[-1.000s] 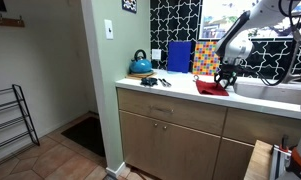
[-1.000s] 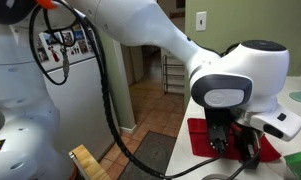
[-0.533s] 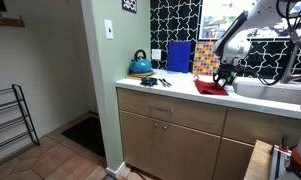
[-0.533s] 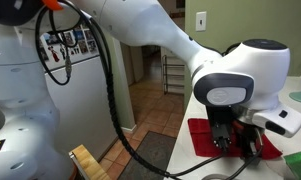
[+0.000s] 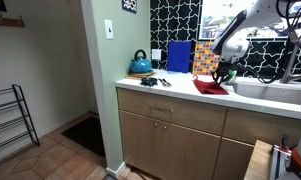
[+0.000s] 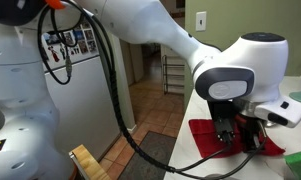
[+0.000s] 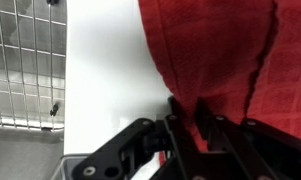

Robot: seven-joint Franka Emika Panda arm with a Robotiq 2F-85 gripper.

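Home kitchen, teal kettle (image 5: 140, 65) on countertop (image 5: 175, 88), wooden cabinets (image 5: 170, 135), patterned backsplash (image 5: 175, 20), fridge (image 6: 80, 90)

White-topped counter (image 5: 175, 92) over wood drawers (image 5: 170, 128). Teal kettle (image 5: 140, 65) sits at its wall end, with small dark items (image 5: 152, 81) just beside it. Blue board (image 5: 179, 56) and multicoloured board (image 5: 204, 56) stand side by side against the patterned backsplash (image 5: 175, 20). Light switch (image 5: 109, 29) on the green wall. On the floor: wire rack (image 5: 10, 120) and dark mat (image 5: 85, 133). An exterior view shows a fridge (image 6: 78, 80) with photos (image 6: 65, 42).
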